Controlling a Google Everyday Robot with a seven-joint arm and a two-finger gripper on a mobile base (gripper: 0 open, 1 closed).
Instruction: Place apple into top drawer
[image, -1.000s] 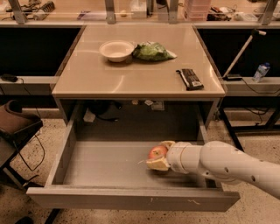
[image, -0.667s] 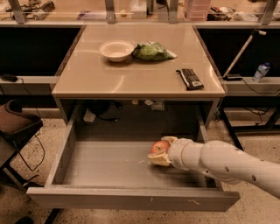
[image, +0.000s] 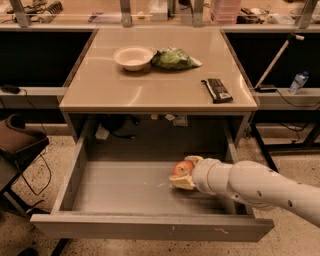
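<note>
Camera view. My hand (image: 184, 172) is down inside the top drawer (image: 150, 227), at its right side, reaching in from the right on the end of my white arm (image: 255, 186). The pale fingers (image: 183, 183) are opening around the apple (image: 182, 167), one above and behind it, one below. The apple is red-orange and sits between them, just over the drawer's grey floor. I cannot tell whether it touches the floor.

The drawer is pulled fully out beneath the tan worktop (image: 150, 92). Its flat front panel faces the camera and is scuffed near the right end.

On the worktop, at the far side, a white bowl (image: 133, 57) stands just beside a green leafy bag (image: 174, 59). A dark flat packet (image: 216, 90) lies near the right edge, well apart from both. It carries some pale marking that I cannot read.

Off to the right, a small bottle (image: 298, 82) with a blue label stands on a lower shelf; the label's wording is not legible. A dark chair (image: 20, 142) is at the left.
</note>
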